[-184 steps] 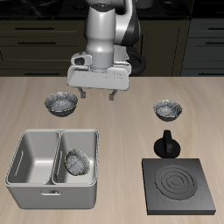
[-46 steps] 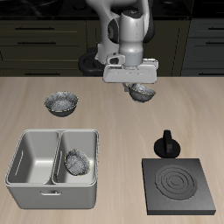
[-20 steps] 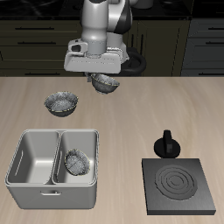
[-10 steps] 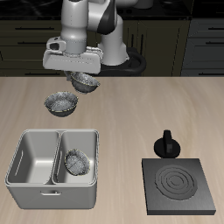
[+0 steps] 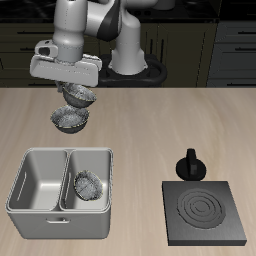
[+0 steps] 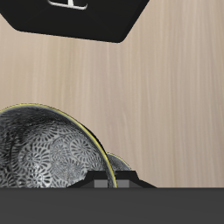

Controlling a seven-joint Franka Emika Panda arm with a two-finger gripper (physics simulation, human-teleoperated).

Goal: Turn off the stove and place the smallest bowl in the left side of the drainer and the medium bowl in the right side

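**Metal bowl held over the tabletop**

Silvery medium bowl (image 5: 80,96) hangs clamped in the jaws of the gripper (image 5: 76,91), just above the widest bowl (image 5: 69,119) on the tabletop (image 5: 140,130). The smallest bowl (image 5: 88,185) lies in one drainer (image 5: 40,205) compartment. The stove (image 5: 206,212) coils are dark.

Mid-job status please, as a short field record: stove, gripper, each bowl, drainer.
stove: coil rings dark, looks off
gripper: holding medium bowl in the air, above the widest bowl
widest bowl: on the table behind the drainer
smallest bowl: in one drainer compartment, tilted
drainer: other compartment empty
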